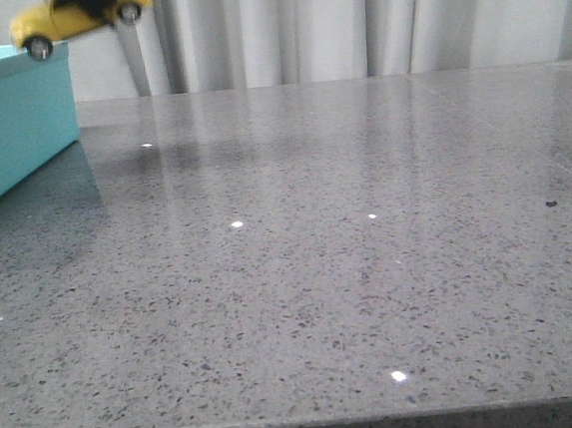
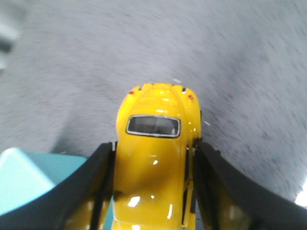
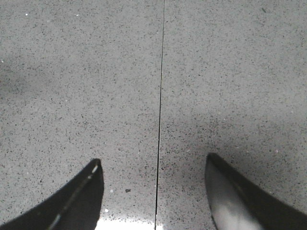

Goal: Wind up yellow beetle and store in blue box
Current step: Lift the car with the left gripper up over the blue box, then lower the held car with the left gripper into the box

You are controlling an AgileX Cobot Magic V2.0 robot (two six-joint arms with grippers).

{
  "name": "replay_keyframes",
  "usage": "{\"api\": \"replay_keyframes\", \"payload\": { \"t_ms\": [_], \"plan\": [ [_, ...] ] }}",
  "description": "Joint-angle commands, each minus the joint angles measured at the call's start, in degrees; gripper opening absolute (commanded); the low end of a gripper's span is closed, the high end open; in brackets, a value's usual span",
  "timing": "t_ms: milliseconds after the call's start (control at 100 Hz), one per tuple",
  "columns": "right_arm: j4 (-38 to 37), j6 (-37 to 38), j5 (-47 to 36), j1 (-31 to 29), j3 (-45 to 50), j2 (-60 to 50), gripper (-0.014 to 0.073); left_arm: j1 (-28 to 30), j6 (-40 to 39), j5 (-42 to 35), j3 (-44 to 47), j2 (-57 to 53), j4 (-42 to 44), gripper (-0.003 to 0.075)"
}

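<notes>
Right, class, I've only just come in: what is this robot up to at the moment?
The left gripper has the yellow beetle clamped between its jaws and holds it in the air by the top edge of the blue box, at the table's far left. The car is not yet inside. The right gripper is open and holds nothing, with only bare table beneath it.
</notes>
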Motion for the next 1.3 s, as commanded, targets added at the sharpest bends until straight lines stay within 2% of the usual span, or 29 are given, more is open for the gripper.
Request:
{"api": "replay_keyframes", "payload": {
  "t_ms": [0, 210, 330, 630, 770, 1160, 1290],
  "plan": [
    [-0.5, -0.7, -3.1, -0.1, -1.2, -1.5, 0.0468, 0.1, -11.0, -1.9, -5.1, -3.5, 5.2, 0.0137],
    [-0.5, -0.7, -3.1, -0.1, -1.2, -1.5, 0.0468, 0.5, -33.4, 3.3, -7.3, -4.1, 24.1, 0.0137],
    [-0.5, -0.7, -3.1, -0.1, -1.2, -1.5, 0.0468, 3.8, -38.3, 7.3, -7.3, -4.1, 24.7, 0.0137],
    [-0.5, -0.7, -3.2, -0.1, -1.2, -1.5, 0.0468, 18.7, -38.8, 10.1, -5.2, -3.2, 8.5, 0.0136],
    [-0.5, -0.7, -3.2, -0.1, -1.2, -1.5, 0.0468, 23.3, -38.8, 10.2, -2.5, -0.7, 4.5, 0.0136],
    [-0.5, -0.7, -3.3, -0.1, -1.2, -1.5, 0.0468, 24.0, -38.0, 12.6, -1.9, 7.8, 2.4, 0.0146],
    [-0.5, -0.7, -3.3, -0.1, -1.2, -1.5, 0.0468, 24.0, -37.6, 13.0, -1.9, 8.2, 2.4, 0.0214]
  ]
}}
